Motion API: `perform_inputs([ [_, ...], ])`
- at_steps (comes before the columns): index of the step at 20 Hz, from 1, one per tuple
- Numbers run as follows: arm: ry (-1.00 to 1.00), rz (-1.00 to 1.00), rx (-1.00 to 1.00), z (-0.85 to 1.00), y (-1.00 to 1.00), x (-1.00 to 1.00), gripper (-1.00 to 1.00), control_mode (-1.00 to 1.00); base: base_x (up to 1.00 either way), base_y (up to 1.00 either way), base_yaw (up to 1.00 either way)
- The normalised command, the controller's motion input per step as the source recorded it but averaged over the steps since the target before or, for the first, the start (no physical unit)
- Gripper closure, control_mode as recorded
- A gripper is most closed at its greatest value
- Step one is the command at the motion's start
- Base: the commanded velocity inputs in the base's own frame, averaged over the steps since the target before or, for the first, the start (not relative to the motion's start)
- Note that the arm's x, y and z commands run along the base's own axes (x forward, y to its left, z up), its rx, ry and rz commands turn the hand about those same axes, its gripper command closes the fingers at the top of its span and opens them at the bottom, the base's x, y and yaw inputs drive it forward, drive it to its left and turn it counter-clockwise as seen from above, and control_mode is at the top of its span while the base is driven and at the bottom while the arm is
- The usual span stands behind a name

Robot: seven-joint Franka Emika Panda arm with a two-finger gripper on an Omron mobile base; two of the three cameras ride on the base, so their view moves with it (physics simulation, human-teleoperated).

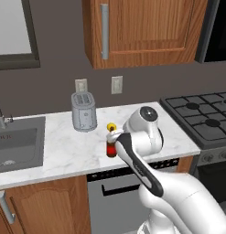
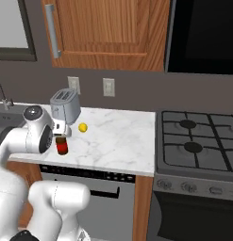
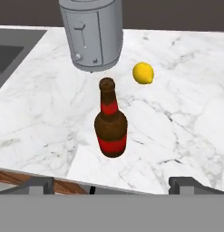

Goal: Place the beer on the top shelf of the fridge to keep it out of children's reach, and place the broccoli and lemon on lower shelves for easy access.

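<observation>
The beer (image 3: 111, 122), a dark brown bottle with a red label, stands upright on the white marble counter (image 3: 186, 118) near its front edge. My gripper (image 3: 111, 185) is open, back from the bottle and above it, its two fingertips spread wide to either side with nothing between them. The arm hides much of the beer (image 1: 111, 151) in the left base view; in the right base view the beer (image 2: 62, 146) stands just below the hand. The lemon (image 3: 143, 73) lies behind the bottle to the right, and shows too as lemon (image 1: 111, 126) and lemon (image 2: 82, 127). The fridge and the broccoli are out of view.
A grey toaster (image 3: 91, 34) stands at the back of the counter, behind the bottle. A sink (image 1: 18, 141) is to the left and a gas stove (image 2: 198, 141) to the right. A wooden wall cabinet (image 1: 142, 27) hangs overhead.
</observation>
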Motion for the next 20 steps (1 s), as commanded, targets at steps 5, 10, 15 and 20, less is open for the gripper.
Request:
perform_inputs([
  [5, 0.00, 0.00, 0.00, -0.17, 0.02, 0.28, -1.00, -1.00, 0.00, 0.00, 0.00],
  [10, 0.00, 0.00, 0.00, -0.21, 0.03, 0.27, -1.00, -1.00, 0.00, 0.00, 0.00],
  [15, 0.00, 0.00, 0.00, -0.22, 0.05, 0.24, -1.00, -1.00, 0.00, 0.00, 0.00],
  [20, 0.00, 0.00, 0.00, -0.20, 0.13, 0.24, -1.00, -1.00, 0.00, 0.00, 0.00],
])
